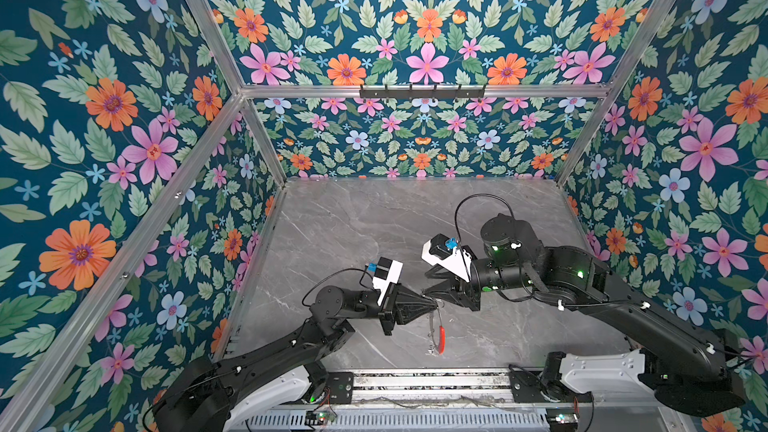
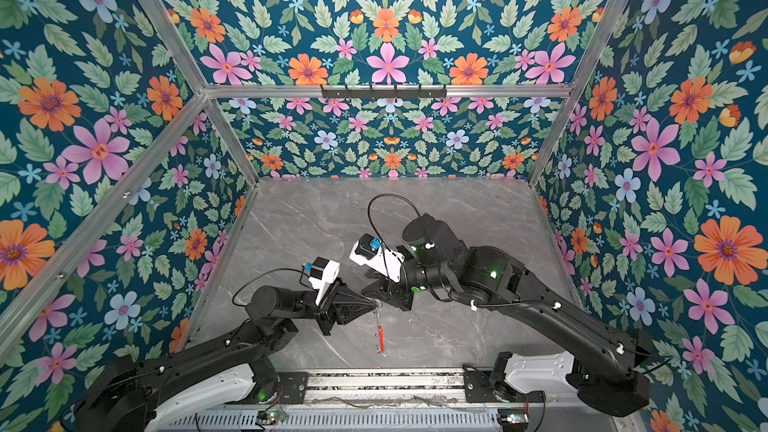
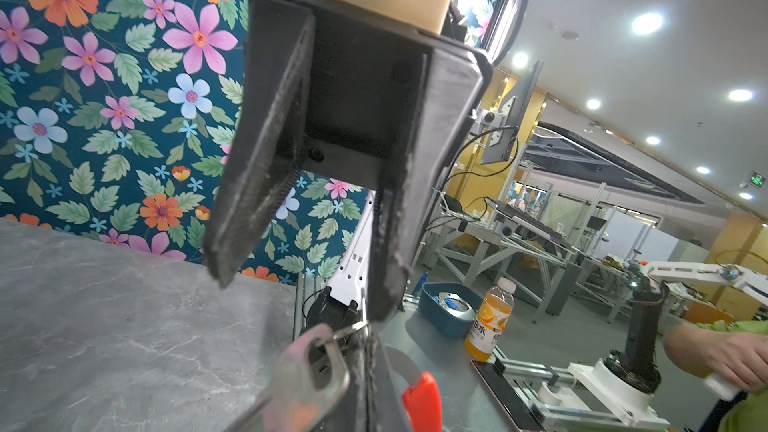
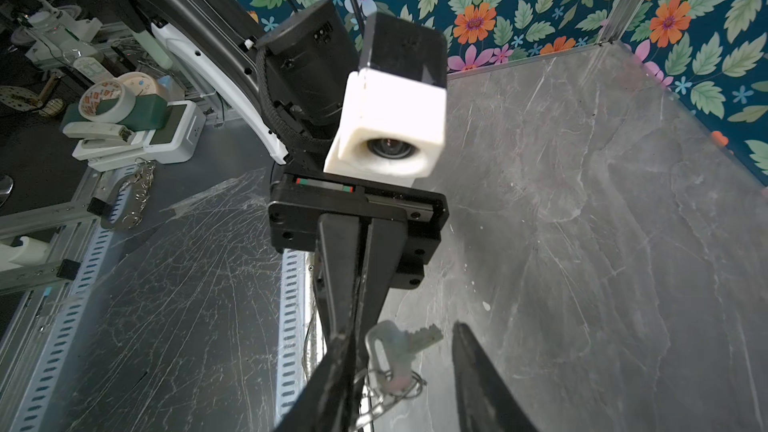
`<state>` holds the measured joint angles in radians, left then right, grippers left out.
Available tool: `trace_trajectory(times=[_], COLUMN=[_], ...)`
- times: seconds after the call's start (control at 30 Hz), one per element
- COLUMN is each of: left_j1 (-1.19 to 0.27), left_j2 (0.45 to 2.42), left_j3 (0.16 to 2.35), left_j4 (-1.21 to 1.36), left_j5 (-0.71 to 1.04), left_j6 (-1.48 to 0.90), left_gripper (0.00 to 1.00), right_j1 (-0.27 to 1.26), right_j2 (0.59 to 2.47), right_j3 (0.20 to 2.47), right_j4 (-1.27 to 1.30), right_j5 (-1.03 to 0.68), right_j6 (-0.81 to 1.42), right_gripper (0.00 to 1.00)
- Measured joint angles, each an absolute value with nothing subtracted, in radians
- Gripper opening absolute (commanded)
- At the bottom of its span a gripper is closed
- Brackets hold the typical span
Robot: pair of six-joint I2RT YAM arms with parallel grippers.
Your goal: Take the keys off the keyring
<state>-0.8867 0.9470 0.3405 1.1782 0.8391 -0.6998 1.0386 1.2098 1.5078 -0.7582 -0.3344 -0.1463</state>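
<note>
Pinching the keyring [image 1: 435, 328] aloft, the left gripper [image 1: 434, 304] is clamped; the right gripper [image 4: 399, 376], fingers parted around a key [image 4: 399, 351], risks closing on air.

From my remote station I saw a grey marble tabletop [image 1: 332, 218] enclosed by floral wallpaper walls [image 1: 104, 118] on an aluminium frame [image 1: 415, 91]. A black hook rack [image 1: 422, 92] hung on the rear crossbar. Beyond the tabletop's front edge, in the left wrist view, stood an orange drink bottle [image 3: 492, 320] beside a blue tub [image 3: 446, 311]. The right wrist view showed tape rolls [image 4: 110, 99] and a white stapler [image 4: 99, 132] off the tabletop.
</note>
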Motion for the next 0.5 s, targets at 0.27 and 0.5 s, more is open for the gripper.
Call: trace_trajectory(times=[0.27, 0.5], left_j1=[-0.885, -0.885], left_j2=[0.975, 0.986], left_j3=[0.277, 0.262], left_j4=[1.353, 1.421], left_j5=[0.714, 0.646], left_j6=[-0.704, -0.703], left_gripper=[0.0, 0.0], right_j1=[1.026, 0.973], right_j2=[1.151, 1.084], right_j3=[1.493, 1.347], right_j4=[-0.709, -0.612], right_j5=[-0.271, -0.413], right_j6=[-0.096, 0.027], right_gripper=[0.48, 0.5])
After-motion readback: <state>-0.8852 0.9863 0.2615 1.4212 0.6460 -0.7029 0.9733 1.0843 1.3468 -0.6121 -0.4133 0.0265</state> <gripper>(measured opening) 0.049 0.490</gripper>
